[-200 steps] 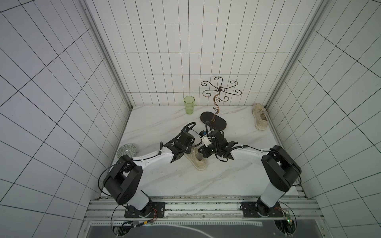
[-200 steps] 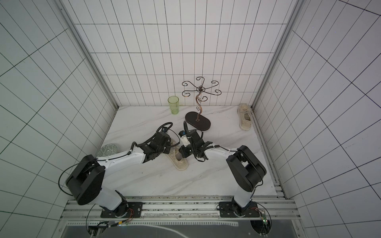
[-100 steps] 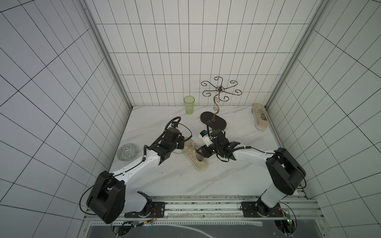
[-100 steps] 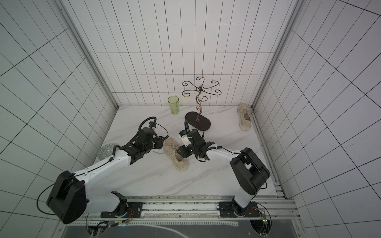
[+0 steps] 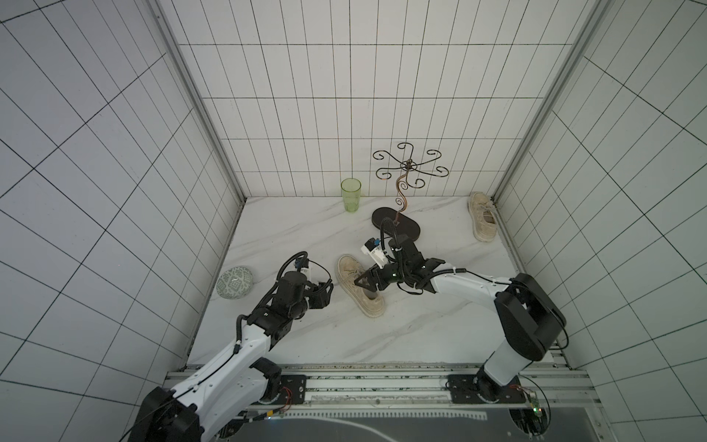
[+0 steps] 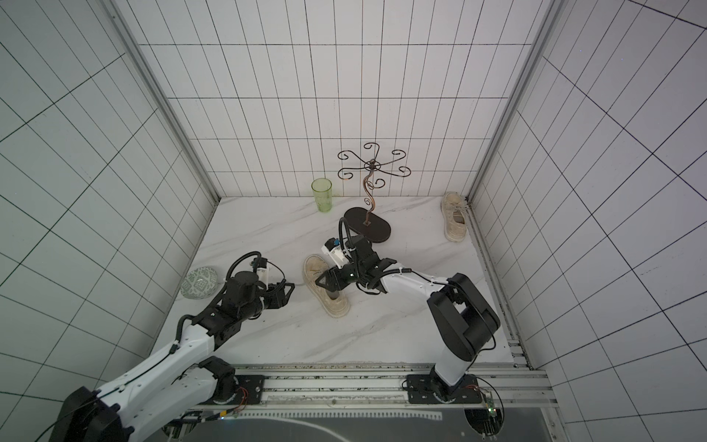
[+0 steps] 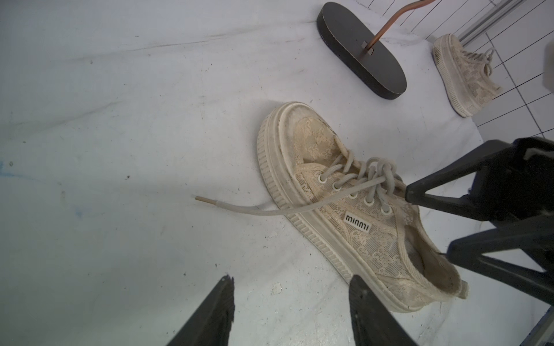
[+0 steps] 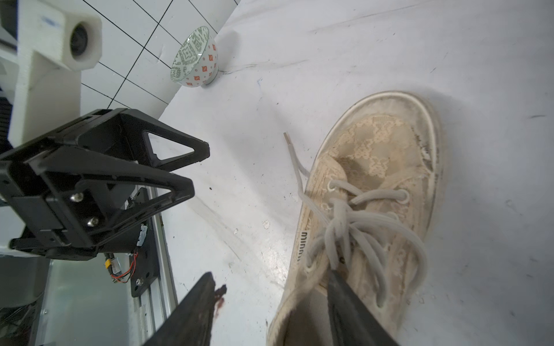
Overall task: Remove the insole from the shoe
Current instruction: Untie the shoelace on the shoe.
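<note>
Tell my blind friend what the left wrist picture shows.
A beige shoe lies on a white table, one lace trailing loose. The open right pincer is at its heel, the open left pincer nearby. A dark stand base and another shoe sit behind.

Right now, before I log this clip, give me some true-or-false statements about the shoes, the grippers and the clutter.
1. The left gripper is open and empty. True.
2. The right gripper is shut. False: it is open, over the near shoe.
3. The green cup stands upright. True.
4. The second shoe lies beside the bowl. False: they sit by opposite side walls.
</note>
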You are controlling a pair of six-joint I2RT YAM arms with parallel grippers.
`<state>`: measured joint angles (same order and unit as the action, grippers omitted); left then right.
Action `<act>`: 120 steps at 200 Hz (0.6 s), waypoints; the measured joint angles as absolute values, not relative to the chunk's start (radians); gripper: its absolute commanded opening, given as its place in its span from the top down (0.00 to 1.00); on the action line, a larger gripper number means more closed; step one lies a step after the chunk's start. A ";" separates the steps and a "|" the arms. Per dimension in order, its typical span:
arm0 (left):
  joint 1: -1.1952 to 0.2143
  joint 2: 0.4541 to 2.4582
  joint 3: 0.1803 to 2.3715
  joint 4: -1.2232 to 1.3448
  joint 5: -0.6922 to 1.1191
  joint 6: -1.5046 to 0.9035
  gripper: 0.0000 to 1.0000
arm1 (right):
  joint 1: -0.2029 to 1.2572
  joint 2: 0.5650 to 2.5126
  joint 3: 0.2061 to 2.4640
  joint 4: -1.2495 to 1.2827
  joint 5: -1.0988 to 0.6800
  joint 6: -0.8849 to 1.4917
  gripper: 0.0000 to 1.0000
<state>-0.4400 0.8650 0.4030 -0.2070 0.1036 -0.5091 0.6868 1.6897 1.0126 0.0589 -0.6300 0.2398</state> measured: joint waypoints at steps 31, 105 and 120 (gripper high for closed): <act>-0.437 0.773 0.344 -0.189 0.103 -0.535 0.36 | 0.687 1.744 1.060 0.053 -0.641 0.255 0.39; -0.437 0.734 0.315 -0.175 0.104 -0.551 0.35 | 0.686 1.765 1.153 0.024 -0.609 0.266 0.39; -0.437 0.742 0.315 -0.175 0.106 -0.550 0.35 | 0.685 1.767 1.159 0.007 -0.593 0.263 0.39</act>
<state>-0.4366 0.7418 0.3145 -0.1753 0.1062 -0.5503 0.6853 1.7668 1.1591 0.0071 -0.5934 0.2630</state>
